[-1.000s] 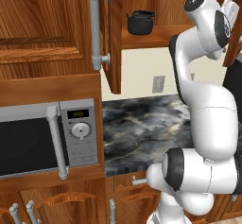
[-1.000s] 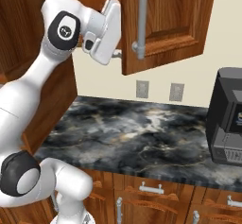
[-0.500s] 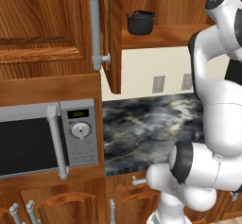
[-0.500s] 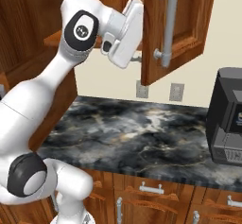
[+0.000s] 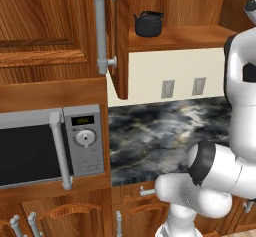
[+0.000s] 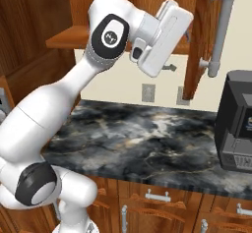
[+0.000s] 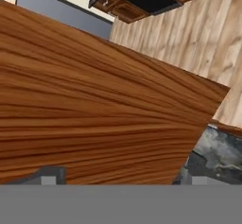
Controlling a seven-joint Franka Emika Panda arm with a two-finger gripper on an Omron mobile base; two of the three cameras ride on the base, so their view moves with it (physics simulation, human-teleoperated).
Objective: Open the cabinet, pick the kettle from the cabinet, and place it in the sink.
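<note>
A silver microwave [image 5: 50, 148] sits at nine o'clock of the dark marbled counter [image 5: 160, 131]; a boxy black coffee machine [image 6: 237, 129] stands at three o'clock, two wall outlets [image 5: 167, 88] behind.

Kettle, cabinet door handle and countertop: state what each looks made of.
Kettle: dull black-grey, likely cast iron or enamelled metal; no shine.
Cabinet door handle: pale silver bar, probably brushed metal; soft even sheen.
Countertop: dark, cloudy grey-and-white veining, looks like polished marble or granite.

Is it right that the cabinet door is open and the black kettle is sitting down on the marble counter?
Not quite. The cabinet door is open, but the kettle sits up on the cabinet's shelf, not down on the counter. The left base view shows it.
</note>
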